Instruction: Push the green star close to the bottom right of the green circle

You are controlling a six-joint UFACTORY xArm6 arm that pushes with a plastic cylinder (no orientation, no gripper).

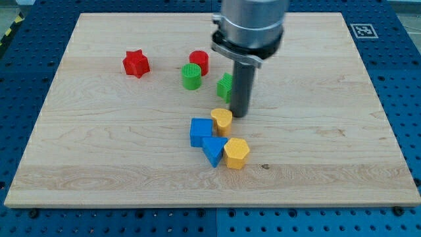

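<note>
— Wooden board (118, 145) on a blue pegboard bench (401, 92), with a printed marker tag (361, 30) at the board's top right corner. What sits on it?

— Eight small blocks. Toward the view's left is a red star (136, 63), well apart from the others. Near the middle top stands a red cylinder (199, 62), and touching its lower left side is the green circle (191, 76).

— And the green star?

— The green star (225, 86) lies to the right of the green circle and slightly lower, near it but with bare wood between them. Its right part is hidden behind the rod.

— Where is the rod's end?

— My tip (239, 116) is down at the board just right of and below the green star, and just beside the upper right of a yellow heart-like block (222, 121). Whether it touches the star I cannot tell. There are no fingers to open or close; the arm ends in the plain dark rod under a grey housing (253, 26).

— What is below?

— A cluster: the yellow block, a blue cube (200, 131) touching its left, a blue triangular block (213, 151) under them, and a yellow hexagon (236, 153) against that one's right side.
</note>
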